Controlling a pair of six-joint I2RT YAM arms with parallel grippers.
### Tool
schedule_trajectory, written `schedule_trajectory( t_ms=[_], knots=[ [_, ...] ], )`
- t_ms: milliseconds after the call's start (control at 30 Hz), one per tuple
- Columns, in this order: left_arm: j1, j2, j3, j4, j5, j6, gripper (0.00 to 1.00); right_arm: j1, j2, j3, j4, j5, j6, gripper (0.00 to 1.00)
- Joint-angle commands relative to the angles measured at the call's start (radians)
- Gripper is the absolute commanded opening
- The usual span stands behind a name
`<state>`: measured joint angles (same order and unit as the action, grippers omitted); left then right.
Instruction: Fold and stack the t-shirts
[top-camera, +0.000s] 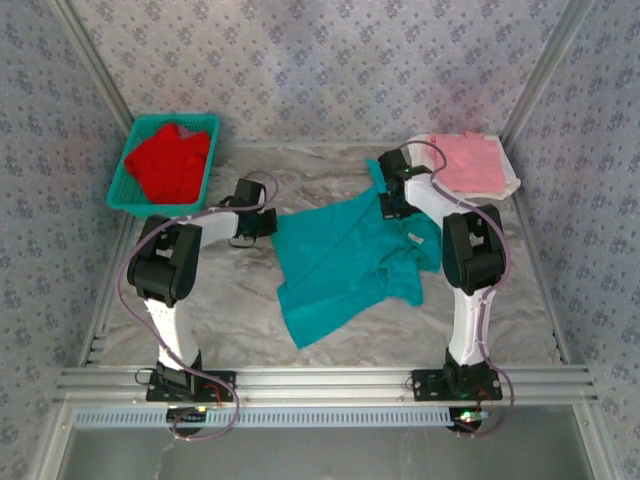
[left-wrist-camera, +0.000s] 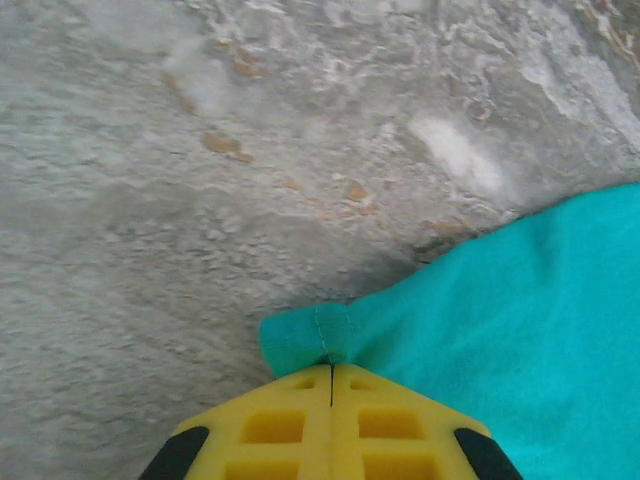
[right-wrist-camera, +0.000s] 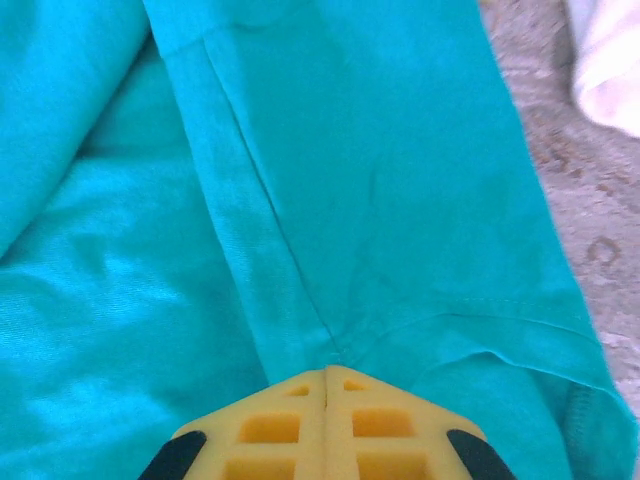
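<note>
My left jaws are pressed together on a corner of the teal t-shirt (top-camera: 345, 262), which lies crumpled mid-bench (top-camera: 230, 310). My right jaws pinch a fold of it beside a hem. The pink t-shirt (top-camera: 470, 160) lies far right; the red t-shirt (top-camera: 170, 162) sits in the basket (top-camera: 121, 182).

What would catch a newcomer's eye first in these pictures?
The crumpled teal t-shirt sprawls across the middle of the marble table. The left gripper is pinched shut on a corner at its left side, and the right gripper is shut on a fold at its far right. Next come the red t-shirt heaped in the teal basket at the far left corner and the pink t-shirt at the far right corner.
</note>
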<state>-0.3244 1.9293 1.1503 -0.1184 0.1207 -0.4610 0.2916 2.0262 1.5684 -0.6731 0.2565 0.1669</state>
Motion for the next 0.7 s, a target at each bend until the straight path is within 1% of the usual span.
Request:
schedule_trajectory(
  t_ms=[0,67,100,133,167,200,267,400,567,667],
  knots=[
    [0.031,-0.038,-0.028,-0.049,-0.056,0.018,0.00,-0.018,-0.064,-0.007,0.009,0.019,-0.007,0.00],
    [0.048,-0.048,-0.026,-0.066,-0.065,0.031,0.00,-0.022,-0.065,0.001,-0.001,-0.006,-0.011,0.00],
    [0.060,-0.053,-0.029,-0.070,-0.067,0.037,0.00,-0.021,-0.063,0.003,-0.005,-0.012,-0.013,0.11],
    [0.072,-0.056,-0.033,-0.069,-0.066,0.039,0.00,-0.021,-0.058,0.006,-0.011,-0.020,-0.013,0.30],
    [0.082,-0.061,-0.036,-0.069,-0.064,0.042,0.00,-0.018,-0.051,0.011,-0.020,-0.032,-0.020,0.39],
    [0.091,-0.064,-0.040,-0.069,-0.065,0.045,0.00,-0.013,-0.041,0.013,-0.032,-0.041,-0.021,0.44],
    [0.106,-0.070,-0.047,-0.066,-0.072,0.051,0.00,-0.004,-0.025,0.003,-0.043,-0.049,-0.023,0.47],
    [0.129,-0.065,-0.044,-0.068,-0.066,0.058,0.00,-0.002,0.033,0.010,-0.042,-0.061,-0.044,0.50],
    [0.133,-0.058,-0.038,-0.069,-0.067,0.066,0.00,0.031,0.071,0.039,-0.028,-0.083,-0.069,0.51],
    [0.136,-0.061,-0.040,-0.069,-0.067,0.067,0.00,0.047,0.099,0.063,-0.050,-0.105,-0.066,0.50]
  ],
)
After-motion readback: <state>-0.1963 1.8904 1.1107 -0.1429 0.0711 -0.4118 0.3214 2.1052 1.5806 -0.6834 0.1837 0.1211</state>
